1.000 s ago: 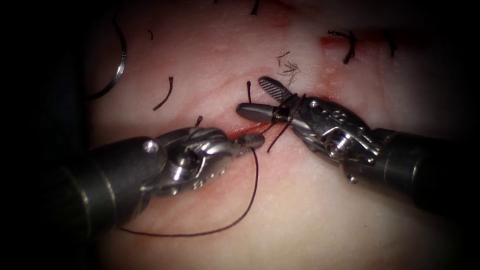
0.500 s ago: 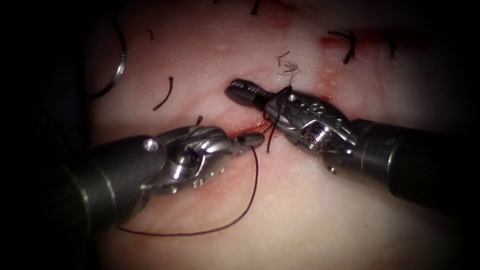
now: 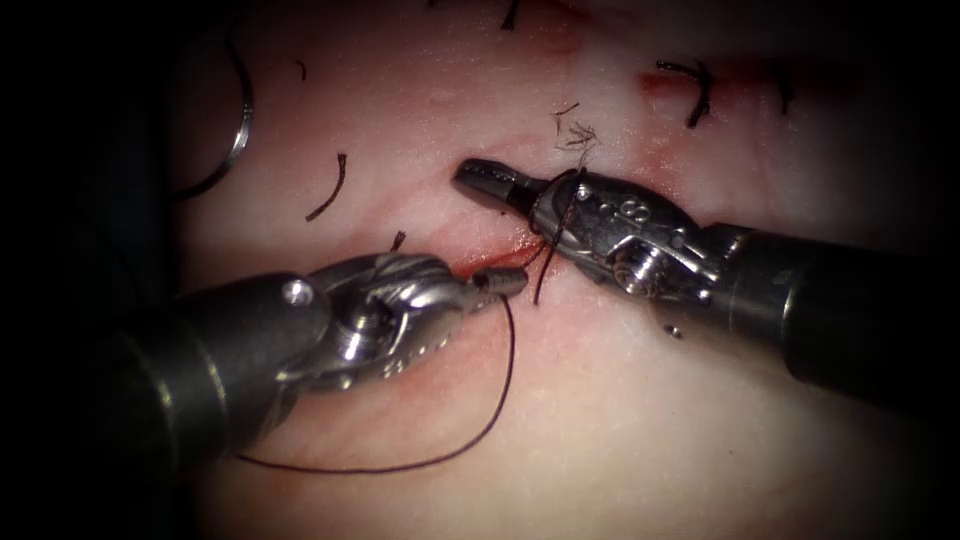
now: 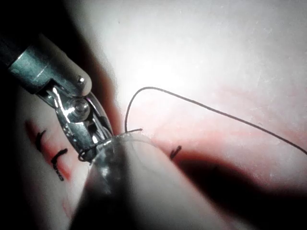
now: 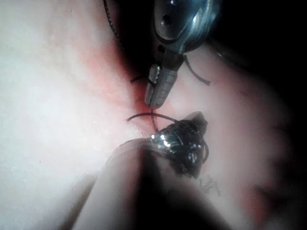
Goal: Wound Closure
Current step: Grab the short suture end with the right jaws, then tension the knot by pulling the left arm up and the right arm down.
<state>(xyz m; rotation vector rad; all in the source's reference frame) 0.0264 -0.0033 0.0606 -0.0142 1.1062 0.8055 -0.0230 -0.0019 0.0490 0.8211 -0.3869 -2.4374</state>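
**Thread wrapped on the right tool, left tool gripping the strand**

Tissue (image 3: 600, 420): pale pork belly is filling the background, with the cut (image 3: 490, 262) running as a reddened line between the two tool tips and red fluid (image 3: 660, 160) staining the surface toward the upper right.

Right tool (image 3: 480, 178): it is lying right of the cut, jaws now pressed together where a second ago they were spread wide; I cannot tell whether anything sits between them. Thread is looping around its neck behind the jaws, a sign that a knot throw is being formed.

Left tool (image 3: 508, 280): it is clamping the thread (image 3: 505, 380) at its tip, position unchanged. The strand is curving down and away to the left.

Needle (image 3: 238, 120): it is resting free at the far left, not in the tissue.

Cut ends of thread (image 3: 328, 190): they are lying scattered.
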